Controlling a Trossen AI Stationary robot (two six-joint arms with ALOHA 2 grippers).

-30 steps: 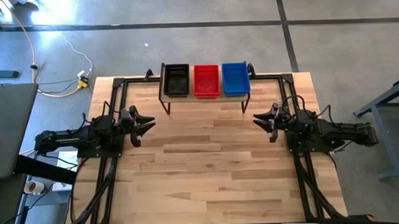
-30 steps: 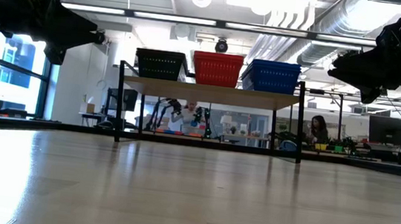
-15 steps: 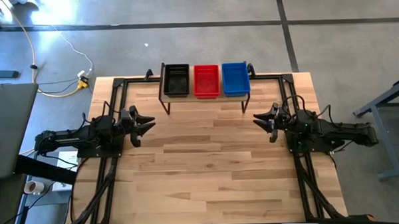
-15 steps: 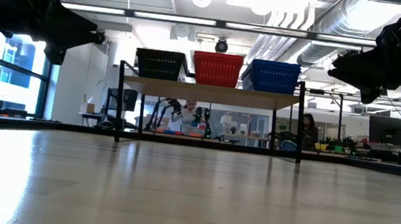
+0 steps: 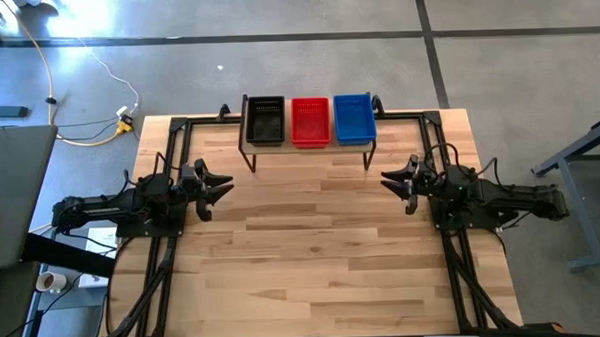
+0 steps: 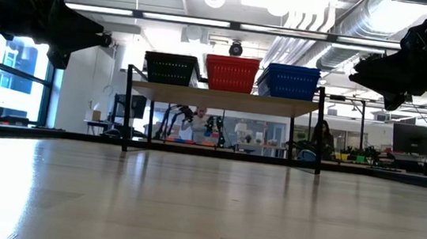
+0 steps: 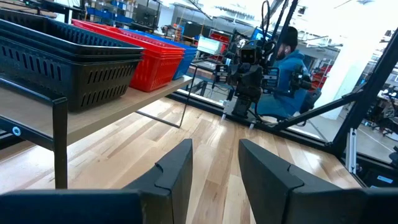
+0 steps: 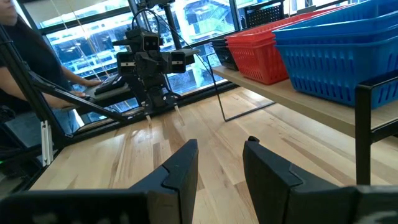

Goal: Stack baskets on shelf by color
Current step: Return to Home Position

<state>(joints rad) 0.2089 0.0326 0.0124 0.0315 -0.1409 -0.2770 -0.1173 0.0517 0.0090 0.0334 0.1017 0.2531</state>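
Black baskets (image 5: 265, 122), red baskets (image 5: 310, 121), blue baskets (image 5: 353, 119) line the shelf (image 6: 223, 99); from above I see one each, wrist views show stacks. Left hand (image 5: 222, 185), right hand (image 5: 388, 179) flank the shelf front, parted, empty.

Even overhead lighting. Low view: bright ceiling strips (image 6: 208, 21) above the shelf (image 6: 224, 98) render the left arm (image 6: 42, 14) and right arm (image 6: 415, 57) as silhouettes (backlit); pale sheen on the tabletop (image 6: 189, 204) before the shelf.
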